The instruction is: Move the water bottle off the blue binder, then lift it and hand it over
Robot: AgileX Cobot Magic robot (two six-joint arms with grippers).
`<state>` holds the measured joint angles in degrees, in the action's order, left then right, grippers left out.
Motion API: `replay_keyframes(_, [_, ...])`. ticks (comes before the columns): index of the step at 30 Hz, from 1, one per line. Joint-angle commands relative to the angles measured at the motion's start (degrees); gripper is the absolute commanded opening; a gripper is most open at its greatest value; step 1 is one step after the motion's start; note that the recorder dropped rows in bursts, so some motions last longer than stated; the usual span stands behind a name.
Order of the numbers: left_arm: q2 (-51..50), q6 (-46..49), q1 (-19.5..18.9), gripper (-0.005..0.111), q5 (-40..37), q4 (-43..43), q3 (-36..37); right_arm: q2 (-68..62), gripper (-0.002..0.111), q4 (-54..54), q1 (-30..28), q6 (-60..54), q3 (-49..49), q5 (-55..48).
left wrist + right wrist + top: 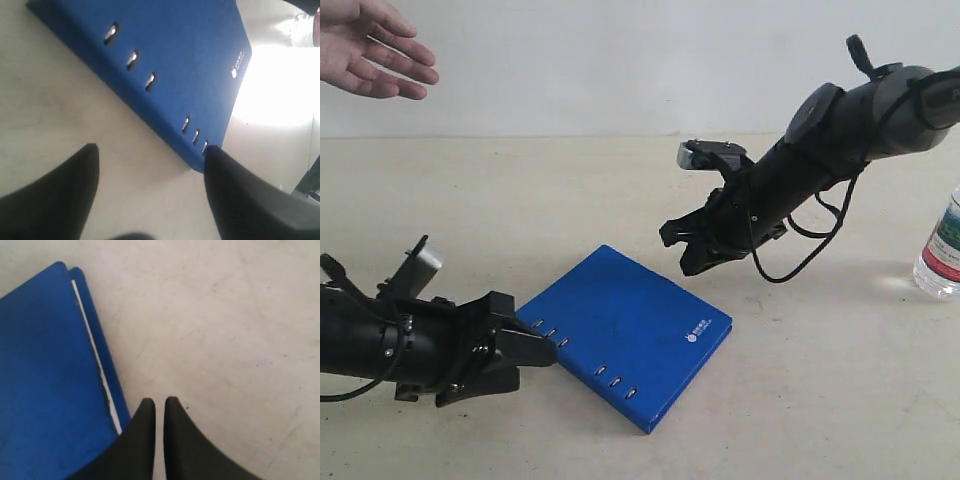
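The blue binder (625, 335) lies flat on the table with nothing on top of it. The water bottle (942, 250) stands on the table at the far right edge, away from the binder; only its label and lower body show. My left gripper (535, 362) is open low at the binder's left corner. In the left wrist view one fingertip (212, 155) overlaps the corner of the binder (175, 50) by the holes. My right gripper (678, 252) hovers above the binder's far edge, shut on nothing (159, 402), with the binder (45, 375) beside it.
A person's open hand (370, 45) reaches in at the top left, above the table. The pale tabletop (470, 220) stretches around the binder. A white wall stands behind.
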<state>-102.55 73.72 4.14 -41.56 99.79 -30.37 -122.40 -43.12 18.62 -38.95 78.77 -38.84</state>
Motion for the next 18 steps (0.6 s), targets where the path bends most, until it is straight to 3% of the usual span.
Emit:
replay_keyframes(1, [-3.01, -3.68, 1.93, 0.061, 3.24, 0.15, -2.78, -0.63, 0.0, 0.83, -0.26, 1.14, 0.09, -0.74])
replay_keyframes(12, [-8.24, -5.67, 1.93, 0.061, 2.77, 0.15, -8.89, -1.01, 0.0, 7.32, -0.26, 0.52, 0.09, -18.23])
replay_keyframes(18, [-9.88, -6.05, 1.93, 0.061, 1.92, 0.15, -12.08, -1.01, 0.0, 5.67, 0.6, -8.05, 0.09, -31.12])
